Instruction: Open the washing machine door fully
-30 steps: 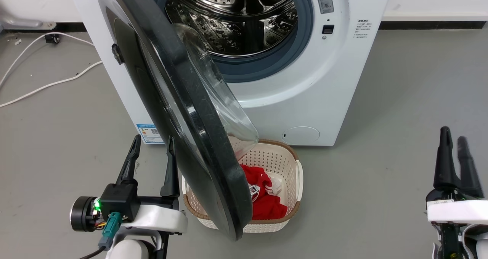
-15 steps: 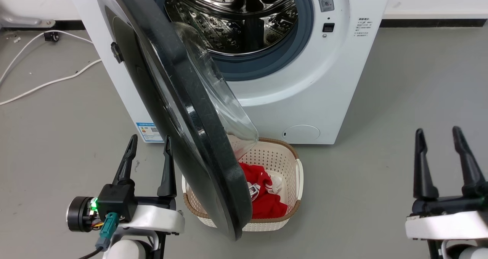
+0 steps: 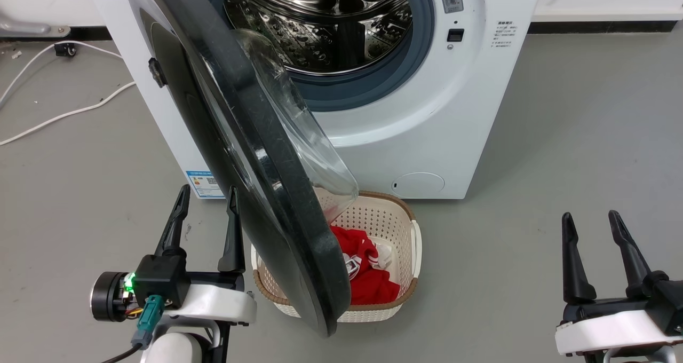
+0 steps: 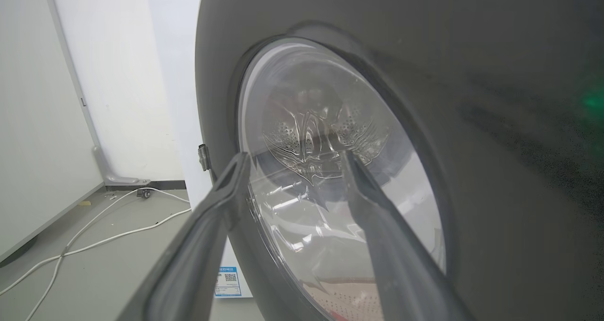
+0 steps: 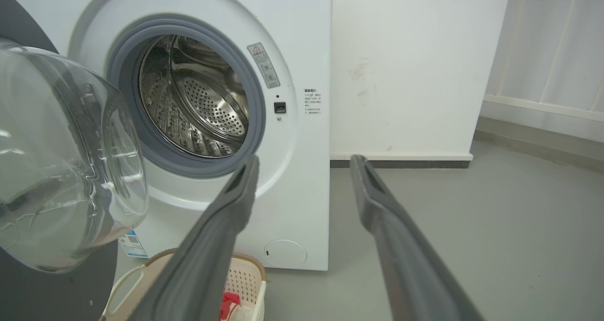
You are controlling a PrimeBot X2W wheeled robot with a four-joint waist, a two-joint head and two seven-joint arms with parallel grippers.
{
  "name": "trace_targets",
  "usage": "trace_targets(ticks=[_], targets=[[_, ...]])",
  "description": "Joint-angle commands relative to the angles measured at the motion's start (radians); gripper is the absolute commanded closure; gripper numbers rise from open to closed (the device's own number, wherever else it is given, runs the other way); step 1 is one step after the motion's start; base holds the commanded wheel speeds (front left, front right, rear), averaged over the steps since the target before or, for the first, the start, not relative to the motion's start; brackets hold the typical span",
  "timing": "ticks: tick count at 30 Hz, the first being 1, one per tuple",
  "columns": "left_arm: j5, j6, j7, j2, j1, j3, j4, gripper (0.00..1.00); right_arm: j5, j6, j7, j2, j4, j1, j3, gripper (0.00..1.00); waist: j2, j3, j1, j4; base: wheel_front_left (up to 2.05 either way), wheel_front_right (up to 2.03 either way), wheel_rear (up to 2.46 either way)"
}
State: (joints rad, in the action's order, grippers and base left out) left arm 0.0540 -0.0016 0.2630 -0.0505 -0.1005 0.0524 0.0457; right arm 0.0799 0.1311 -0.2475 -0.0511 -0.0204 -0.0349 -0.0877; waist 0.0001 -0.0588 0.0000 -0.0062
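So the washing machine door [image 3: 256, 155] is swung out on its hinge at the left side of the washing machine [image 3: 459, 123], roughly halfway, and it stands almost edge-on to the head camera. Its clear glass bowl [image 3: 299, 133] bulges toward the open drum [image 3: 331, 26]. The door's lower edge hangs over a cream laundry basket [image 3: 397, 216], which sits on the floor [image 3: 560, 139] right in front of the machine with some red clothing [image 3: 368, 283] in it.

The left gripper [image 3: 208, 190] is at the lower left, just beside the door's black outer face. Its fingers point up, jaws moderately spread and holding nothing. From the left wrist camera the two fingers [image 4: 212, 226] sit right in front of the door's round window, really close, but I can't tell if either one actually touches it.

The right gripper [image 3: 589, 215] is down at the lower right over the floor, well apart from both the door and the machine, jaws also spread with nothing between them.

A couple of white cables [image 3: 64, 112] lie on the floor off to the left, and there's a small blue label [image 3: 205, 184] low on the machine, just above the left gripper's fingertips
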Motion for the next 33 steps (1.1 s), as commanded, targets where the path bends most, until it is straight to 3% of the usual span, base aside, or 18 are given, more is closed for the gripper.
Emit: trace_targets(ticks=[1,9,11,22,33], targets=[[-0.007,-0.004,0.002,0.001,-0.007,-0.003,-0.001,0.00,0.005,-0.001,-0.007,0.002,0.005,0.009,0.001,0.00,-0.0001,0.000,0.0000,0.000,0.00,0.00,0.00],[-0.003,-0.003,0.002,0.001,-0.005,-0.006,-0.003,0.00,0.018,-0.001,-0.012,0.002,0.023,0.015,0.004,0.00,-0.0001,0.001,0.0000,-0.001,0.00,0.00,0.00],[0.005,-0.008,0.002,0.001,-0.002,-0.004,-0.001,1.00,0.019,-0.001,-0.013,0.002,0.027,0.016,0.005,0.00,-0.0001,0.001,0.0000,-0.001,0.00,0.00,0.00],[-0.006,0.002,0.002,0.001,-0.025,-0.016,-0.086,1.00,0.035,-0.001,-0.017,0.002,0.039,0.026,0.006,0.00,-0.0001,-0.004,0.0000,-0.001,0.00,0.00,0.00],[-0.057,0.035,0.002,-0.002,-0.093,-0.009,-0.487,1.00,0.049,-0.001,-0.018,0.002,0.056,0.030,0.008,0.00,-0.0001,-0.002,0.0000,0.002,0.00,0.00,0.00]])
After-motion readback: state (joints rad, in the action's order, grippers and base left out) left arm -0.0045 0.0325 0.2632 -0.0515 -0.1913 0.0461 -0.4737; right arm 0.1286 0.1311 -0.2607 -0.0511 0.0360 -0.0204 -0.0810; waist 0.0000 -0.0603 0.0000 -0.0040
